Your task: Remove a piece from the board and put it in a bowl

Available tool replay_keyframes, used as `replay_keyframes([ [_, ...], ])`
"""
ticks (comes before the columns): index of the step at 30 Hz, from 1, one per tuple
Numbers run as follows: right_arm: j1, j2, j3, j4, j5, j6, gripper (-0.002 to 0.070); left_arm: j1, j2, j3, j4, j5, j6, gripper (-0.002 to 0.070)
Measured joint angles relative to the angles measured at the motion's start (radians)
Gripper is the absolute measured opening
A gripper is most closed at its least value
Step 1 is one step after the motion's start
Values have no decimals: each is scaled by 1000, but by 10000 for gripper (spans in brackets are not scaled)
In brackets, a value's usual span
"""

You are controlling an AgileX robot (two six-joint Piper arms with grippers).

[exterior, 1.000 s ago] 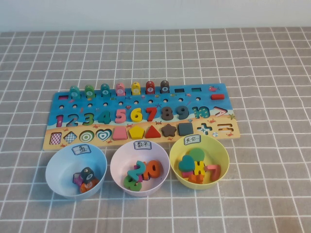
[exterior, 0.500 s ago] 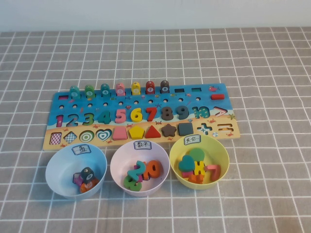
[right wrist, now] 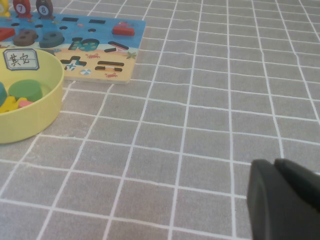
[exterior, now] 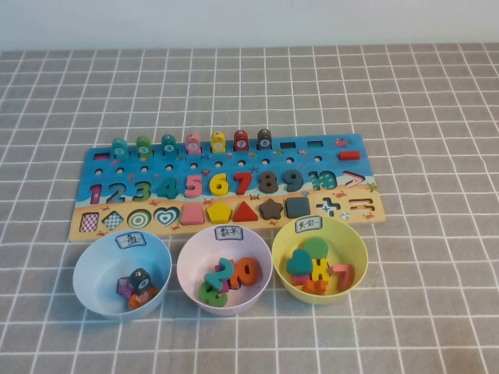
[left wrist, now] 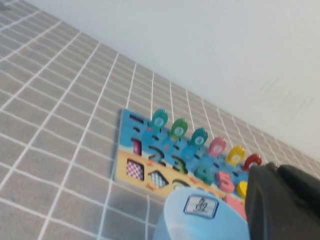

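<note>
Teal fish-shaped wooden peg (exterior: pixel 119 147) stood at the left end of the row on the long blue puzzle board (exterior: pixel 226 187), not yet taken; the pale blue labelled bowl (exterior: pixel 122 273) waited nearby. Left gripper (left wrist: pixel 280 202) hovered clenched and empty near that bowl. Right gripper (right wrist: pixel 285 200) was cut off; I cannot tell its fingers' state.

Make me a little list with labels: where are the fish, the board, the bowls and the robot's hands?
board: blue puzzle board flat on the grey checked cloth
fish pegs: seven standing along the board's far edge; the teal piece is leftmost
bowl: pale blue bowl in front of the board, on the left, holding a few pieces
other bowls: pink bowl in the middle, yellow bowl on the right
left tool: shut, empty, near the blue bowl
right tool: shut, empty, over bare cloth
</note>
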Motion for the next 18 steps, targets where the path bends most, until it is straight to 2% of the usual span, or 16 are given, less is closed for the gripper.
replay_keyframes([
  [12,0,0,0,0,1,0,-17,0,0,-2,4,-52,77,-1],
  [18,0,0,0,0,1,0,-17,0,144,-161,4,12,116,-1],
])
